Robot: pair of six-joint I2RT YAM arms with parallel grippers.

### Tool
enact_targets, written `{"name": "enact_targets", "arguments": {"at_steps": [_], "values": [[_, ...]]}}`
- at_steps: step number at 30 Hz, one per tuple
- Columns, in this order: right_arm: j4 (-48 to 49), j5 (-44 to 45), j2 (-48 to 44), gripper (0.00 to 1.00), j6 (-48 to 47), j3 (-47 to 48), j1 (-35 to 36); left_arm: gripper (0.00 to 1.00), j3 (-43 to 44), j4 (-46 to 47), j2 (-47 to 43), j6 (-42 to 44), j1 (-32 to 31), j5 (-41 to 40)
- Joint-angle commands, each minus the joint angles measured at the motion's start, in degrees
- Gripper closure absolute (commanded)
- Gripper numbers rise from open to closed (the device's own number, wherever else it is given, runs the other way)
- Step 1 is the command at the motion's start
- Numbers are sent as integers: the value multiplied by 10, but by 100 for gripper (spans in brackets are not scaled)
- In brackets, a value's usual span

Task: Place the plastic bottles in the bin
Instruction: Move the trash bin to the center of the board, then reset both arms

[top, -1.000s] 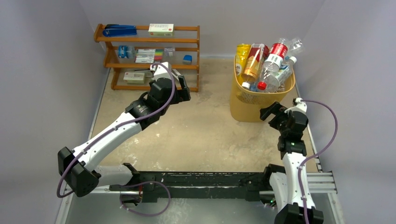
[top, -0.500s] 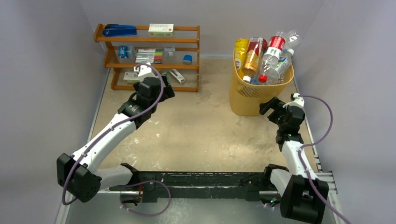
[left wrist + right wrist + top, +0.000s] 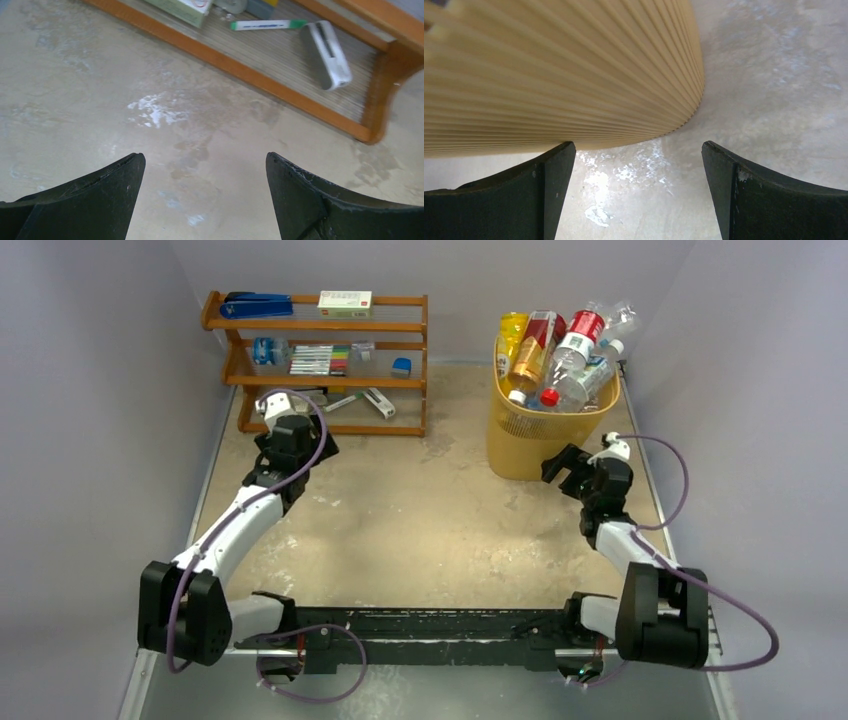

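Note:
The yellow-orange bin (image 3: pixel 540 445) stands at the back right of the table, heaped with several plastic bottles (image 3: pixel 556 358), clear, amber and yellow, with red and white caps. My right gripper (image 3: pixel 560 466) sits low just in front of the bin's near right side. In the right wrist view it (image 3: pixel 638 147) is open with only floor between the fingers, and the bin's ribbed wall (image 3: pixel 574 75) fills the upper left. My left gripper (image 3: pixel 300 446) is low in front of the wooden shelf. It (image 3: pixel 205 160) is open and empty over bare tabletop.
A brown wooden shelf rack (image 3: pixel 315 365) at the back left holds markers, small boxes and a blue stapler. Its bottom rail (image 3: pixel 280 85) lies just ahead of the left gripper, with a white stapler-like item (image 3: pixel 327 55) and a green-tipped marker (image 3: pixel 267 24) behind it. Grey walls enclose the table.
The bin with its bottles has shifted away and slightly left, and the right gripper has followed it, reaching forward and lower. The left gripper has swung left and down along the shelf front.

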Motion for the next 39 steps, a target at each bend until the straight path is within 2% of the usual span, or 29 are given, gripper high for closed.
{"name": "enact_targets", "arguments": {"at_steps": [1,5,10,16,20,25,27,28,35,39], "values": [[74,34,44,0,-15,46,44,9,-36,93,19,32,48,30],[78,49,64,0,-19,56,57,9,-76,144,33,61,66,2],[59,68,46,0,-11,48,55,9,-118,226,49,99,79,-53],[24,140,1,0,-46,66,51,9,-158,331,92,138,111,-21],[46,210,-66,0,-88,35,38,9,-193,416,114,172,123,13],[146,269,-138,0,-148,-44,26,9,-261,564,151,210,130,36],[192,279,-139,0,-150,-67,24,9,-251,551,158,217,131,38],[222,281,-131,0,-152,-76,23,9,-254,576,167,218,131,31],[406,285,-16,0,-167,-101,23,8,-248,598,185,228,143,30],[495,284,57,0,-186,-104,22,8,-294,732,219,226,149,37]]}}
